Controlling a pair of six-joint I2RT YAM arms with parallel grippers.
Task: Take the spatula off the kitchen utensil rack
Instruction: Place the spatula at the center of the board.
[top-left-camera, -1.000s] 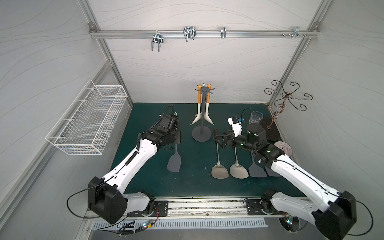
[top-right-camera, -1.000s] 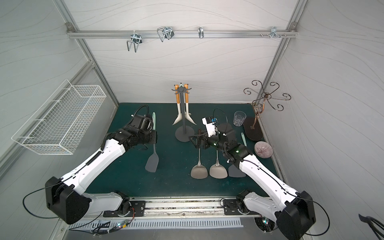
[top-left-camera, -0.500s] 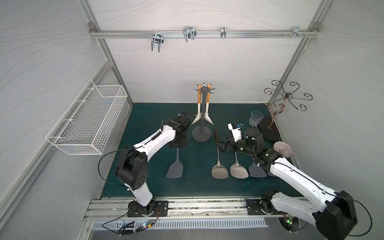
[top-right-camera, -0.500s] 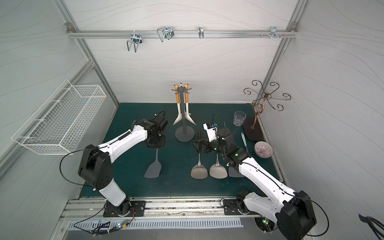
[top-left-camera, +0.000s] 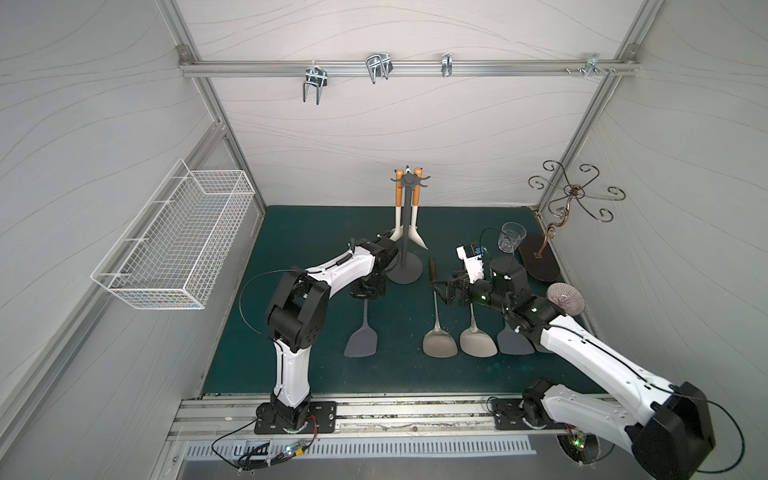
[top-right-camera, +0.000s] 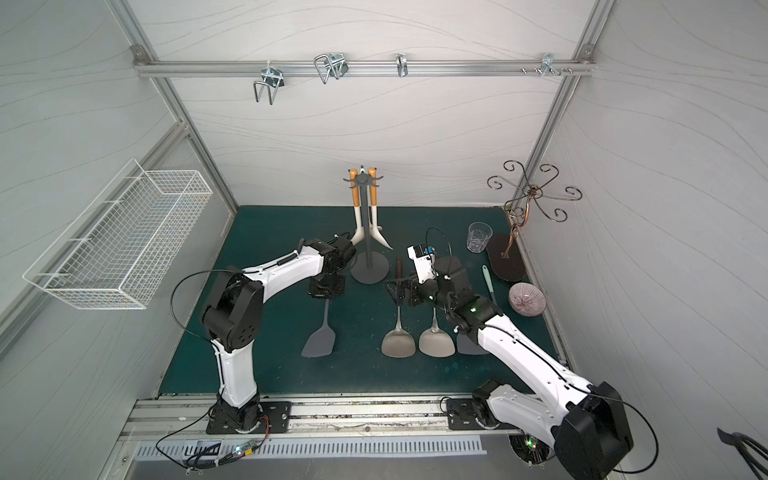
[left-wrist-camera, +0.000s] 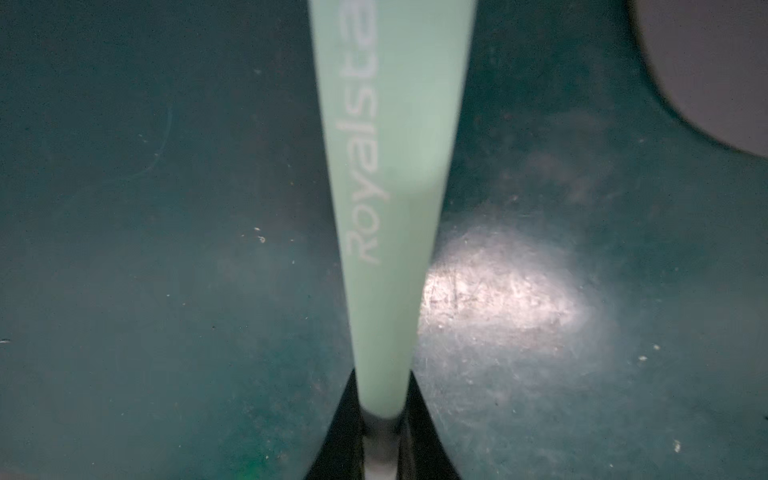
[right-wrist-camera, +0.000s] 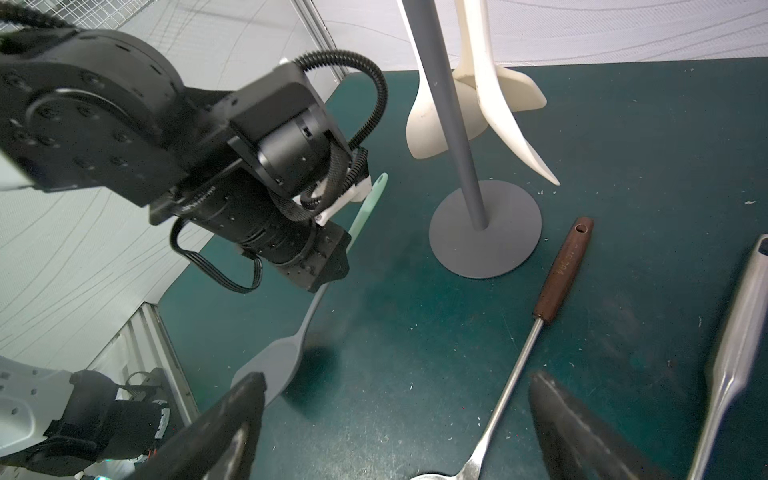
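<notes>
While the left jaws clamp the mint-handled grey spatula (top-left-camera: 360, 341) low over the green desk (top-left-camera: 311, 232), perhaps touching it, beside the dark grey metal utensil rack (top-left-camera: 409, 272), a swing could topple that rack; right jaws gape empty.

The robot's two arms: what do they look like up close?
The left arm and right arm share smooth white shells between chunky black joints, with thin black cables looping alongside. A ribbed black hose runs at the left wrist. The right gripper has dark, tapered fingers.
</notes>
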